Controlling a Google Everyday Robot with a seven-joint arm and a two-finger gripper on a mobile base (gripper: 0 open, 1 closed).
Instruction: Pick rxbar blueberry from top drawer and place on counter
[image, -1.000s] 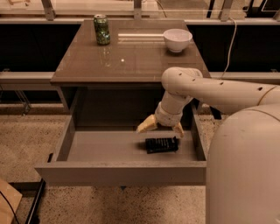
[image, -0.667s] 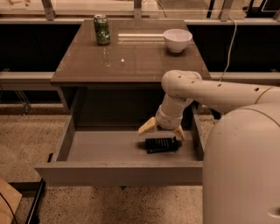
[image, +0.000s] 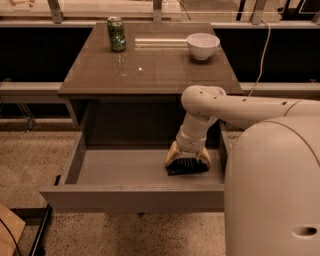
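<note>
Peeking into the wide shallow grey top drawer (image: 130, 197), I see my tan gripper (image: 188, 159) directly over the flat dark-navy rxbar blueberry (image: 187, 168), which lies left-right at the drawer's right end. Can't tell if it's clamped.
</note>
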